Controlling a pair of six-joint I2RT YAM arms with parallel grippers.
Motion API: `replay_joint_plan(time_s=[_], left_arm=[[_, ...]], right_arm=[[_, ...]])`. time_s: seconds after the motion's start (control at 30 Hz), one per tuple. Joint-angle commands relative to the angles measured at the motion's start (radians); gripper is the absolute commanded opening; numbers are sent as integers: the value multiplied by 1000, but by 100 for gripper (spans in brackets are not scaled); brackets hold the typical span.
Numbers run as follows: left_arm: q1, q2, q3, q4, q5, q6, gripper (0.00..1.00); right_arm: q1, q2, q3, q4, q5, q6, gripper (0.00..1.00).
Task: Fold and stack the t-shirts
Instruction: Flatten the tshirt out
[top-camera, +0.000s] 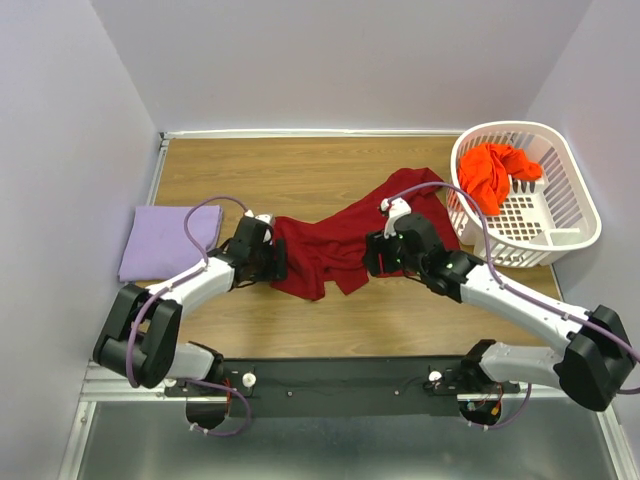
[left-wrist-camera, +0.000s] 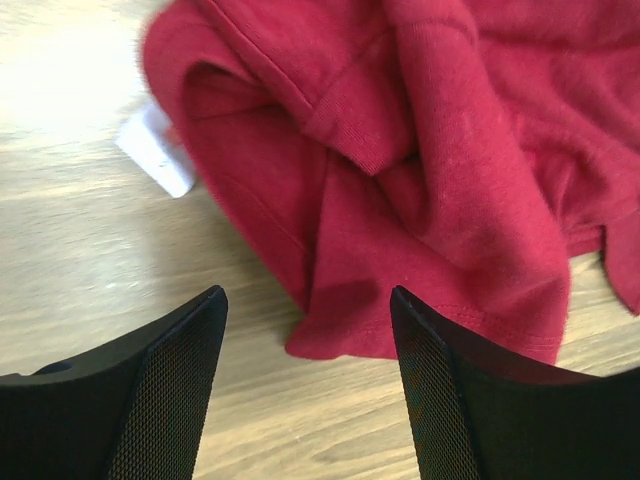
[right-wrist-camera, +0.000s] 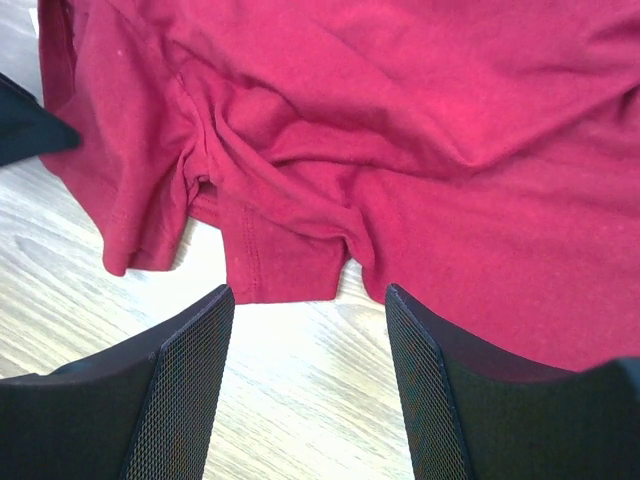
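Note:
The dark red t-shirt (top-camera: 345, 240) lies crumpled in the middle of the table, also in the left wrist view (left-wrist-camera: 440, 170) and the right wrist view (right-wrist-camera: 400, 130). My left gripper (top-camera: 277, 261) is open at its left edge, with a hem corner just ahead of the fingers (left-wrist-camera: 170, 390). My right gripper (top-camera: 372, 258) is open at its near right edge, empty, fingers (right-wrist-camera: 180, 390) raised above the cloth. The lavender t-shirt (top-camera: 168, 241) lies folded at the left. The orange-red t-shirt (top-camera: 496, 172) sits bunched in the basket.
The white lattice laundry basket (top-camera: 560, 215) stands at the back right. A white tag (left-wrist-camera: 160, 150) shows at the red shirt's edge. Walls close the table's left, back and right sides.

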Motion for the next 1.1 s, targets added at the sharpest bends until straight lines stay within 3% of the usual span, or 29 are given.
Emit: replay_joint_plan(time_s=[0.0,0.53,0.73,1.07], left_arm=[[-3,43,-23,41,79,31,73],[-8,20,-33,13,195,28,56],[-9,5,-30,-7,214,14,43],[-9,-29,-35,-24,125,-79,35]], right_arm=[[4,-42,-18,-9,48,-14,69],[2,-63,-25,-15,57,-17,69],[2,-60,-25,-15,55,-18,69],[2,-65,-32,-17,64,-21,69]])
